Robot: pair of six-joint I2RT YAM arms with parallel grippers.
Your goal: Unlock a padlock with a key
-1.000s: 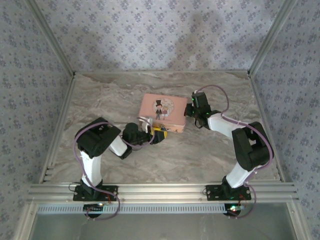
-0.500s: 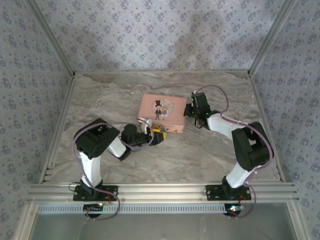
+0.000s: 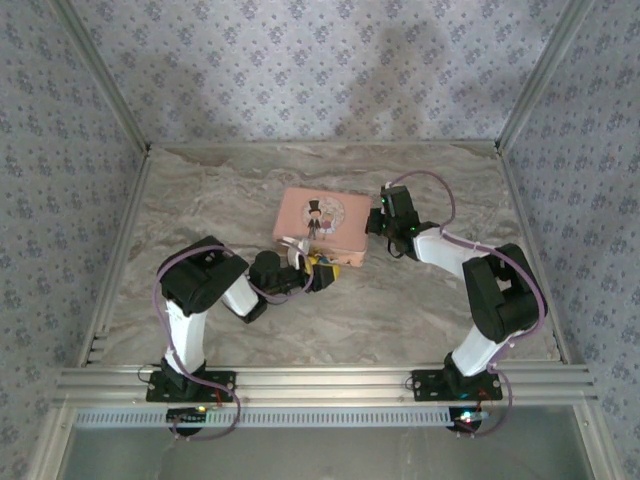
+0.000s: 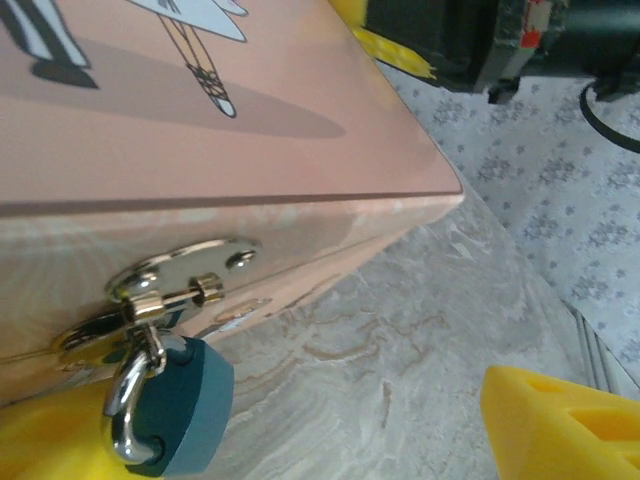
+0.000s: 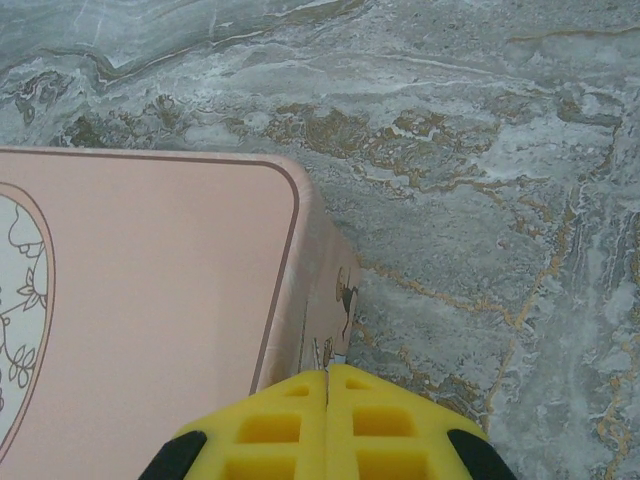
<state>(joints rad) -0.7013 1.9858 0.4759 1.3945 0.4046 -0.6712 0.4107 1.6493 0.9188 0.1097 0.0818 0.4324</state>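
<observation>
On the left side of the marble-patterned surface (image 3: pixel 400 300), the left arm bends low and reaches toward the near long side of the pink tin (image 3: pixel 300 215). The left end effector (image 3: pixel 322 268) is at this side of the tin, close to its near right part. Its yellow fingers (image 4: pixel 560 425) stand wide apart and clamp nothing. In the left wrist view one finger is in the lower left corner and the other is in the lower right corner.

The padlock (image 4: pixel 180 405) is between them, much nearer to the left finger. I cannot tell if this finger touches it. The padlock has a teal body and a silver shackle. The shackle passes through the loop of the metal hasp (image 4: pixel 180 275) on the side wall of the tin, just under the lid edge, and it looks closed. The body hangs tilted, low over the surface.

The tin lies flat in the middle of the surface, with the cartoon couple on its lid facing up.

On the right, the right arm reaches in to the right short end of the tin. The right end effector (image 5: pixel 327 395) has its two yellow pads pressed together, with nothing between them. It is close to the far right corner of the tin; I cannot tell if it touches the wall.
</observation>
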